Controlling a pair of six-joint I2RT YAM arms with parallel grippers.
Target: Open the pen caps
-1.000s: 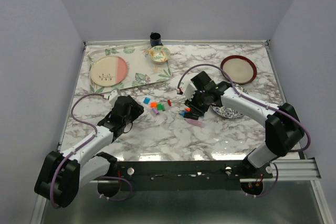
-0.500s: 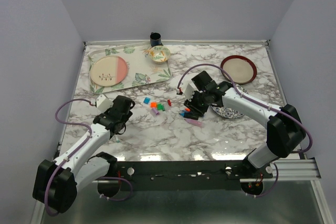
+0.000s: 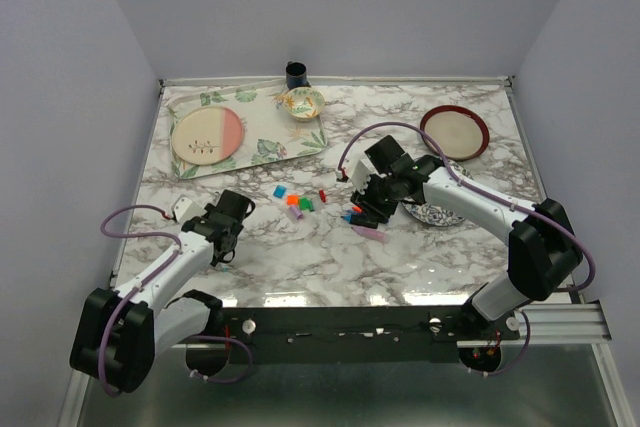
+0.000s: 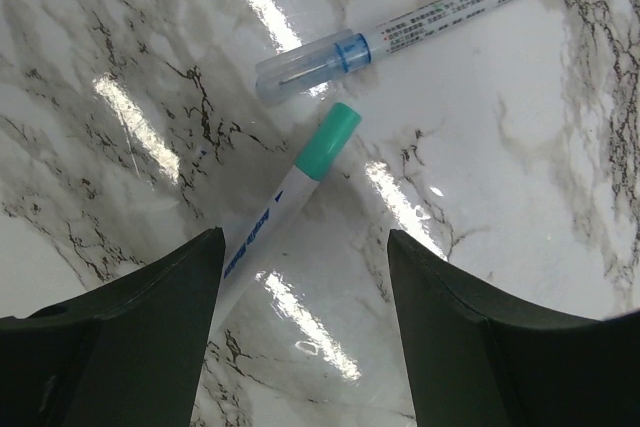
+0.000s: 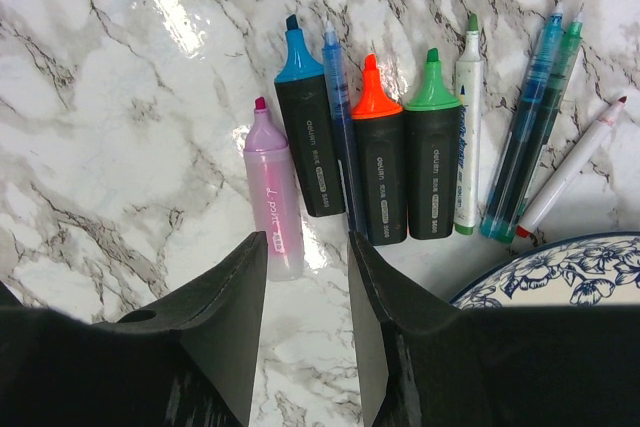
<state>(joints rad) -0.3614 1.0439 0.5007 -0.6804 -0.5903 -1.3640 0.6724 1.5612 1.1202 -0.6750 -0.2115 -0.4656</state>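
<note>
Top view: I see loose pen caps (image 3: 297, 201) on the surface (image 3: 300, 257), between my two arms.
Left wrist: my left hand (image 4: 303, 247) is wide open and empty, above a white pen (image 4: 262, 239) with its teal cap (image 4: 343, 127) on.
Right wrist: my right hand (image 5: 307, 247) is partly open and empty; uncapped highlighters (image 5: 380, 172) lie just ahead.

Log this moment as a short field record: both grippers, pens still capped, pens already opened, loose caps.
left gripper: jaws open, empty, above two thin pens
capped: one has a teal cap, one a clear cap; both lie on the marble table
right gripper: jaws open, empty
uncapped row: pink, blue, orange and green highlighters with slim pens, side by side
loose caps: coloured cluster between the arms
nearby: blue-patterned plate beside the row
</note>
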